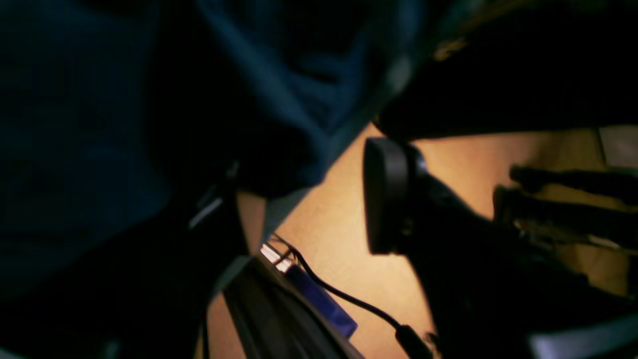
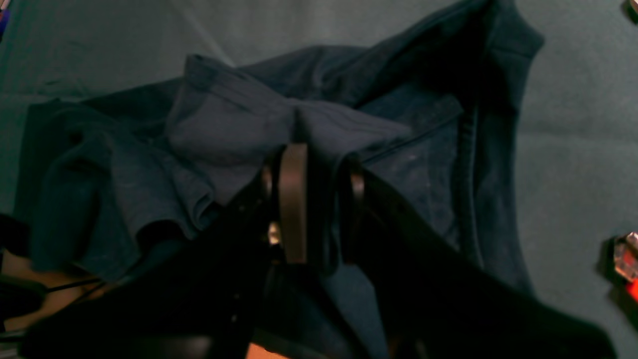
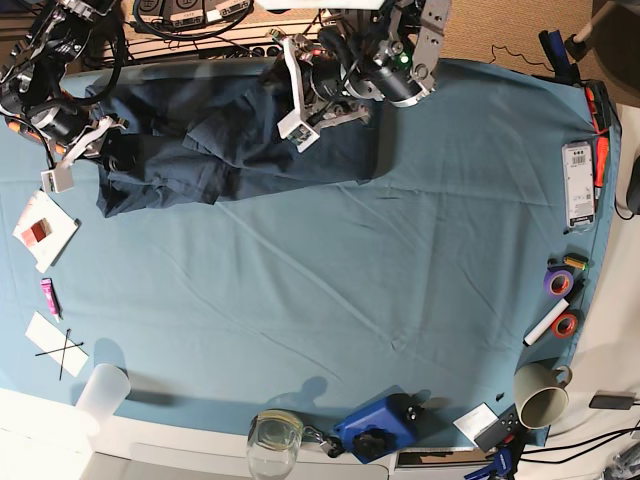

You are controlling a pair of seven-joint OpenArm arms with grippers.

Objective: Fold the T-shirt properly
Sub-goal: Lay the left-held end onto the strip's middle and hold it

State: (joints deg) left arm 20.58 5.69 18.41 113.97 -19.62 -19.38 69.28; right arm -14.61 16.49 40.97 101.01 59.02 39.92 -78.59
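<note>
The dark slate-blue T-shirt (image 3: 230, 140) lies bunched along the far edge of the teal tablecloth (image 3: 330, 290). In the right wrist view its folds (image 2: 224, 124) fill the middle, and my right gripper (image 2: 324, 169) is part open above a ridge of that cloth. From the base view, this right gripper (image 3: 100, 140) sits at the shirt's left end. My left gripper (image 3: 305, 115) hovers over the shirt's upper middle. The left wrist view is dark. In it, the left gripper (image 1: 299, 209) has its jaws part open, with the black pad (image 1: 384, 194) clear of the hanging T-shirt (image 1: 279, 109).
Along the right edge lie a white remote-like device (image 3: 578, 185), tape rolls (image 3: 557, 281) and a mug (image 3: 541, 400). A blue device (image 3: 375, 428), a glass (image 3: 274, 440) and a plastic cup (image 3: 103, 392) stand at the near edge. Paper cards (image 3: 45, 228) lie at the left.
</note>
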